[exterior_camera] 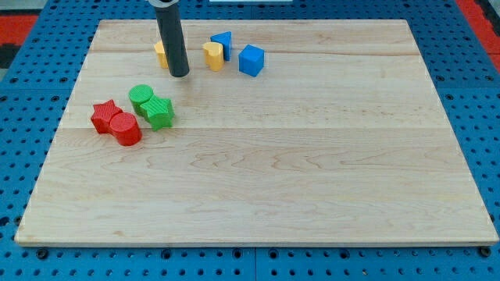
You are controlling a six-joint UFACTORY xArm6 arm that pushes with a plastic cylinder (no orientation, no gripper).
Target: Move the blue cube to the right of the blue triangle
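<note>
Camera view: no pincer, just my tip left of blue cube, already right of blue triangle. Risk: sweeping across knocks yellow heart into both.

Wooden board, blue pegboard surround

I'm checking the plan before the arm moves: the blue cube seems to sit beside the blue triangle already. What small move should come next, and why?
Probably none beyond a slight pull-back of my tip. The blue cube already lies on the view's right of the blue triangle, slightly lower. My tip stands far to their left, next to a yellow block, touching neither blue block.
</note>
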